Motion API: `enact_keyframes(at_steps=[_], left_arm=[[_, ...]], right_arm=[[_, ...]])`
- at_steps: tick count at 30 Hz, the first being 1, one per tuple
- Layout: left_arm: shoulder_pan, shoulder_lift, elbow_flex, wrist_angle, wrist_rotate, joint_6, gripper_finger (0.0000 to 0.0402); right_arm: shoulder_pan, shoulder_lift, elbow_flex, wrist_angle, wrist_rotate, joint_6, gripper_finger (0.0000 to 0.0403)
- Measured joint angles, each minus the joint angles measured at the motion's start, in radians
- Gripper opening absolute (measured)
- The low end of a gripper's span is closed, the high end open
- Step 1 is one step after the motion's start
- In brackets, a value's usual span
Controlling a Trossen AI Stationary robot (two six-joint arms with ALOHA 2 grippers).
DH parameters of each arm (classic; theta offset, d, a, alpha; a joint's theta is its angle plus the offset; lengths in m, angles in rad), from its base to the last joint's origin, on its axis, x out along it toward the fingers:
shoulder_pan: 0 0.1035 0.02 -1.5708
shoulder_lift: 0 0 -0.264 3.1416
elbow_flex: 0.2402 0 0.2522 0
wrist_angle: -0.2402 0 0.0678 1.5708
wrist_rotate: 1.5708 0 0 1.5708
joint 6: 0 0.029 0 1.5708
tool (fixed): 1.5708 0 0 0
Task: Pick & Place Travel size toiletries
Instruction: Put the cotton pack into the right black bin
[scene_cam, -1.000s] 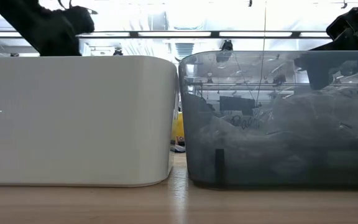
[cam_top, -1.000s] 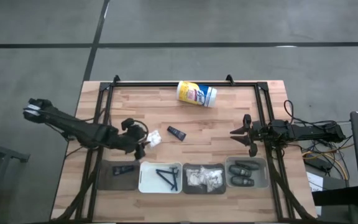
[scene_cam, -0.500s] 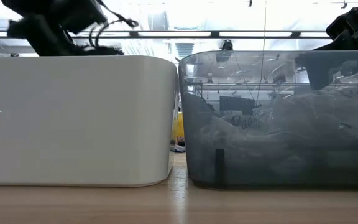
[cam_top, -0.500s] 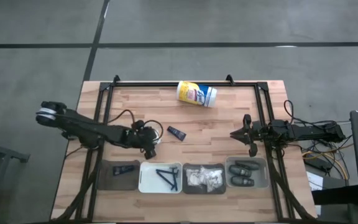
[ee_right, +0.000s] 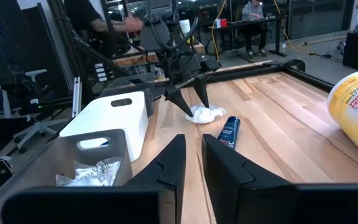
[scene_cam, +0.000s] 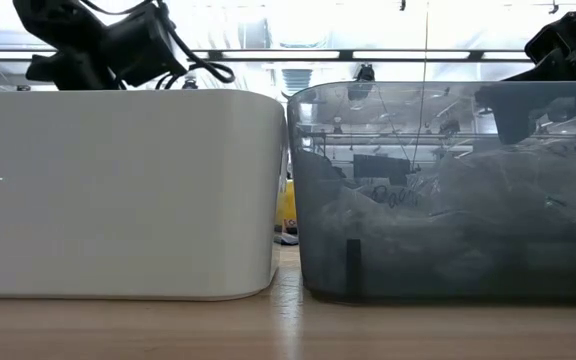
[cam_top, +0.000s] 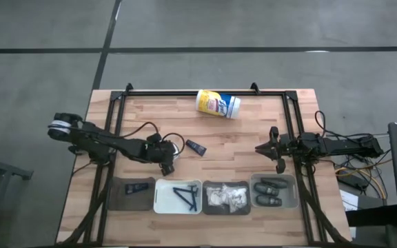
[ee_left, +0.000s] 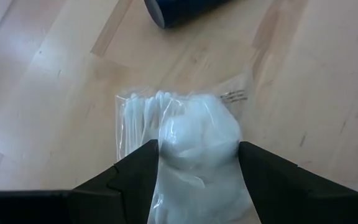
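Table (cam_top: pixel 253 131) of pale wood fills the middle of the high view, metal frame round it. Left gripper (cam_top: pixel 169 153) sits left of centre, low over a white packet (ee_left: pixel 194 134); jaws spread wide, one finger each side of the packet, which lies flat on the wood in the left wrist view, not lifted. The right wrist view shows the same thing from across the table: fingertips (ee_right: pixel 182 102) down at the packet (ee_right: pixel 207 113). Black tube (cam_top: pixel 196 147) lies just right of that gripper in the high view, near the packet but apart; in the left wrist view only its end (ee_left: pixel 179 9) shows at the top edge. Right gripper (cam_top: pixel 271 148) rests at centre right by the frame rail, jaws narrow, almost together, nothing between them. Four bins in a row along the lower middle of the high view: dark bin (cam_top: pixel 116 196) with a tube in it, white bin (cam_top: pixel 160 200) with razors (cam_top: pixel 185 195), clear bin (cam_top: pixel 207 186) with packets (cam_top: pixel 227 197), grey bin (cam_top: pixel 293 195) with pods (cam_top: pixel 269 193). Canister (cam_top: pixel 218 104), yellow and white, lies on its side at top centre, well apart from both grippers. Low view shows mostly the white bin (scene_cam: pixel 118 190) and clear bin (scene_cam: pixel 448 190) walls up close, left arm (scene_cam: pixel 98 45) above at upper left.
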Motion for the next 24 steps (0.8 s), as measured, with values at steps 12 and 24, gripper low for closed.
enact_keyframes(at_steps=[12,24], left_arm=[[0.014,0.002,0.000,-0.010,0.003,-0.002,0.0207],[0.014,0.002,0.003,-0.016,-0.015,0.048,0.0067]], right_arm=[[0.000,0.000,0.000,0.000,0.000,0.000,0.0091],[0.000,0.000,0.000,0.000,0.000,0.000,0.0121]])
